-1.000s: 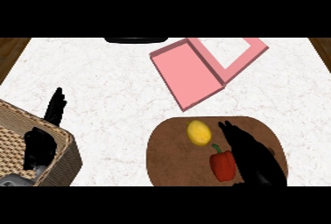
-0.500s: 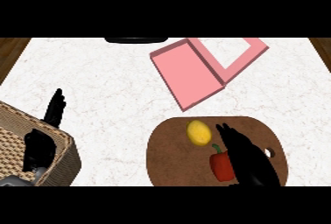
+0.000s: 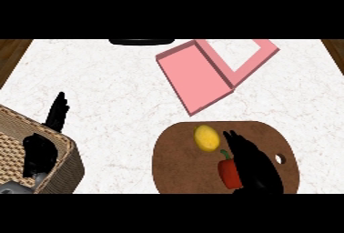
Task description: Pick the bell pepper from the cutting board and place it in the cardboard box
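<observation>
1. The bell pepper [image 3: 230, 174] is lying on the cutting board [image 3: 181, 168], long axis running near-to-far, stem away from the robot.
2. The right hand [image 3: 252, 164] is touching its right side; whether the fingers are curling round it, I cannot tell.
3. The left hand [image 3: 56, 112] is resting open, well apart.

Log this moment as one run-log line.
phase: grasp approach | right hand: beside red bell pepper on round brown wooden cutting board | left hand: open, resting | pink open box: no pepper inside
</observation>
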You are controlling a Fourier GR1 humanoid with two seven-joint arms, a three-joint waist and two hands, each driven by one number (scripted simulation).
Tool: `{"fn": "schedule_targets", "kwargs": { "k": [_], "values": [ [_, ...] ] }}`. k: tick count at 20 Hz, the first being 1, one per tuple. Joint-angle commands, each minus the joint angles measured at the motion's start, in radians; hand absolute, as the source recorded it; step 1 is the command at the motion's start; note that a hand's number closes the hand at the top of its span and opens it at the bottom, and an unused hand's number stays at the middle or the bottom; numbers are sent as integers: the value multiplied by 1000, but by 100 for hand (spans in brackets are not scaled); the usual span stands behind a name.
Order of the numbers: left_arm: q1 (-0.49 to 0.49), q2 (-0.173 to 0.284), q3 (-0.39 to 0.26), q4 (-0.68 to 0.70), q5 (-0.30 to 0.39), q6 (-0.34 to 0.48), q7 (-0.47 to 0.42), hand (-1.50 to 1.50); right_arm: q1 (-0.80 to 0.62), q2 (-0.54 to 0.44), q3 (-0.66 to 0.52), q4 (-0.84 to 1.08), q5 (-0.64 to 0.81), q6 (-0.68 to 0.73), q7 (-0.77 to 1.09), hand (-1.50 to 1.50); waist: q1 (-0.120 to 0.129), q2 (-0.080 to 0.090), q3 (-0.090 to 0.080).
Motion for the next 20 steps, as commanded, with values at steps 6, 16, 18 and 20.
{"fn": "schedule_targets", "kwargs": {
  "k": [6, 16, 18, 20],
  "values": [
    [60, -7, -23, 22, -50, -59, -9, 0, -9, 36, -72, 43, -29, 62, -41, 150, 4, 5, -7],
    [-32, -16, -50, 63, -17, -42, 21, 0, -90, -126, -207, 180, 140, -57, -234, 150, -2, 12, -6],
    [-9, 26, -44, 45, -3, -59, 7, 0, -98, -166, -276, 284, 129, -104, -317, 150, 7, 12, -5],
    [25, 57, -34, 17, 21, -67, -11, 0, -150, -225, -370, 388, 84, -104, -400, 150, 24, 13, -5]
  ]
}}
